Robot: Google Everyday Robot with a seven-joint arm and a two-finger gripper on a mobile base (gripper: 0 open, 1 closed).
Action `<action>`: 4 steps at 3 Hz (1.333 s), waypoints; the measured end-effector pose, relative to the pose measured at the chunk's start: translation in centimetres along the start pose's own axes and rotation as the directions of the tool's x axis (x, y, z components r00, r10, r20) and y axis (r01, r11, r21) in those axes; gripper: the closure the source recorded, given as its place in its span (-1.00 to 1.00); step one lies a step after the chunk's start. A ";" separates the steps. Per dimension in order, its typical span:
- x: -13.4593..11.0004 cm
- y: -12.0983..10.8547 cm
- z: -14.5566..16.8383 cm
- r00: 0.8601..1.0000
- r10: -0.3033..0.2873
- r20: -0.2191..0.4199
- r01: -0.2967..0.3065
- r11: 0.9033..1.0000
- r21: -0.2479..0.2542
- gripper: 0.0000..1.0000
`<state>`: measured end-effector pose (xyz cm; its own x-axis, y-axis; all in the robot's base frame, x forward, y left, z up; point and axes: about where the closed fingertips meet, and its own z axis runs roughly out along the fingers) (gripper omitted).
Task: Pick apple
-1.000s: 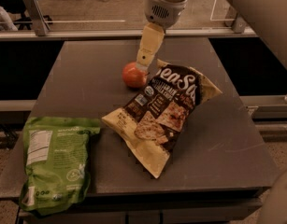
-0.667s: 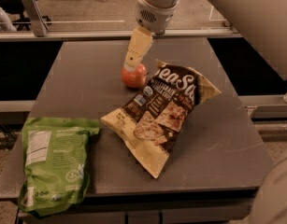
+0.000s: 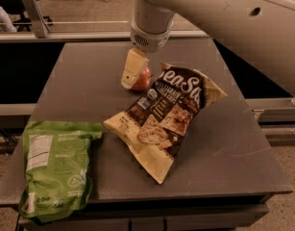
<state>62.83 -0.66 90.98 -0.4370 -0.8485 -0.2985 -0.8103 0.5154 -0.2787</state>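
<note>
The gripper point(image 3: 133, 74) hangs from the pale arm point(image 3: 154, 18) over the far middle of the grey surface point(image 3: 84, 88), still in the air, higher than the apple point(image 3: 143, 80). A cream-coloured part of it covers the apple's left side; whether the jaws are spread or pinching the fruit I cannot tell. The small red-orange apple rests on the surface, just beside the upper left edge of the brown snack bag point(image 3: 166, 112). A green bag point(image 3: 58, 170) lies well apart at the near left corner.
</note>
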 end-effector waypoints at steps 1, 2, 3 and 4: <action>0.0 0.0 0.0 1.000 0.000 0.000 0.000 1.000 0.000 -1.00; -0.8 0.5 1.4 0.999 -0.034 -0.017 0.034 0.999 -0.031 -1.00; -1.8 1.5 3.1 0.998 -0.055 -0.025 0.053 0.997 -0.061 -1.00; -2.2 2.7 5.1 0.992 -0.085 -0.090 0.079 0.994 -0.069 -1.00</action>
<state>63.59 3.22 86.19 -0.3996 -0.8967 -0.1905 -0.8673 0.4371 -0.2383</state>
